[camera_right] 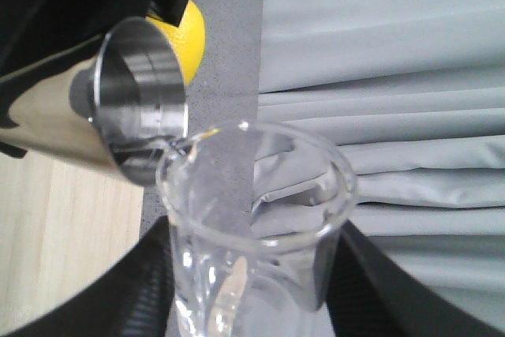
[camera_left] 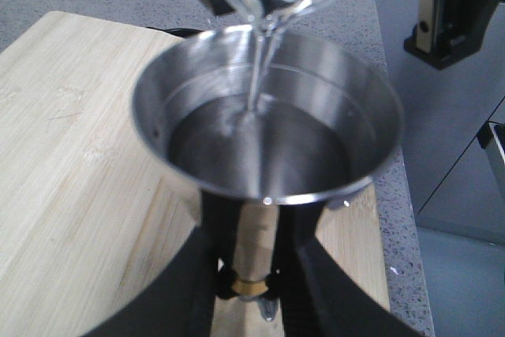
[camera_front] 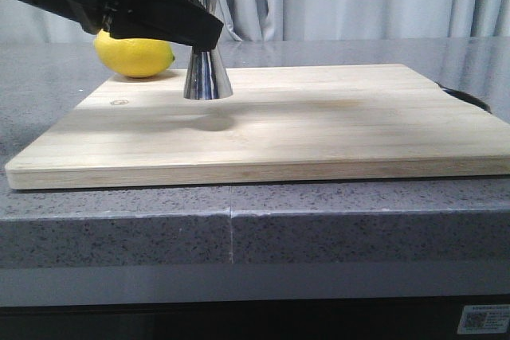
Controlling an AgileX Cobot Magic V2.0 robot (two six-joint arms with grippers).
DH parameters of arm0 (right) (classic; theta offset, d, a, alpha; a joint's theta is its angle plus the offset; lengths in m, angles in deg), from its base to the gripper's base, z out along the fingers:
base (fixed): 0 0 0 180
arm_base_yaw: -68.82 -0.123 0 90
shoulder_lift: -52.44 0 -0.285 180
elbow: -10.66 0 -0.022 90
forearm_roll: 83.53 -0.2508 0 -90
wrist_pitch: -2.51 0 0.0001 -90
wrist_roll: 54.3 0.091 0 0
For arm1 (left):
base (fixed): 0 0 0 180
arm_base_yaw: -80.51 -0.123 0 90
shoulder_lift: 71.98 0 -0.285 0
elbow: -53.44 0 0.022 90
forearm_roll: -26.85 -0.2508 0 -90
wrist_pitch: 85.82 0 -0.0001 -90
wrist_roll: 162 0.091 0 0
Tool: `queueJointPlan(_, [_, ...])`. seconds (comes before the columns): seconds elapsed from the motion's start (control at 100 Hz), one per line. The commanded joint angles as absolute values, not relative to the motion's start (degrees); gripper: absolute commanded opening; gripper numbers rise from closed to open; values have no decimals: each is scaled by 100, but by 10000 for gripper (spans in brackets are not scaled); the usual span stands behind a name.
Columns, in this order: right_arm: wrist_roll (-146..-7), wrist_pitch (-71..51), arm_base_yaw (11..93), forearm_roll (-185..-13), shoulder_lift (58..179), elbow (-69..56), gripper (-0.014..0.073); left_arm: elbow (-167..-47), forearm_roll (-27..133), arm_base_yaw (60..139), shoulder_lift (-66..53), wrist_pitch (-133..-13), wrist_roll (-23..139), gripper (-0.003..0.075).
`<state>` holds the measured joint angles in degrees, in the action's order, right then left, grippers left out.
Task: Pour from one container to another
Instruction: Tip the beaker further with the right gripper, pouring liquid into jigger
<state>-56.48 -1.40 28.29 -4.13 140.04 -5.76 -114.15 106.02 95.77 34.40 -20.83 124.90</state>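
The left gripper (camera_left: pixel 246 286) is closed on the jigger (camera_left: pixel 264 128), its dark fingers (camera_left: pixel 304 274) pinching the narrow waist just at the thin gold band, and the jigger is held upright a little above the wooden cutting board (camera_front: pixel 319 129), near the board's back edge. The right gripper (camera_right: pixel 248 290) is clamped round the glass beaker (camera_right: pixel 256 226), one black finger on each side of the clear wall; in the front view only a dark bit of that arm shows above the board, so the grasp is read from the wrist camera. The beaker is tipped, its pouring lip sitting just over the rim of the jigger's upper cup, and a thin clear stream (camera_left: pixel 256 69) runs from the lip down into the cup. The cup already holds clear liquid (its surface lies well below the rim, with a faint ring line on the steel wall above it). Some liquid remains pooled at the beaker's low side. A yellow lemon (camera_front: pixel 134 55) lies on the board's back left corner, beside the jigger.
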Motion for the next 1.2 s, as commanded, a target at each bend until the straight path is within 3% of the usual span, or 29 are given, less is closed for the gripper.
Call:
queueJointPlan(0.0, [-5665, -99, 2824, -276, 13775, -358, 216, -11599, 11036, 9615, 3137, -1810, 12456, -10])
queueJointPlan(1.19, [-5665, -99, 2821, 17, 13775, -358, 216, -11599, 11036, 9615, 3137, -1810, 12456, -10])
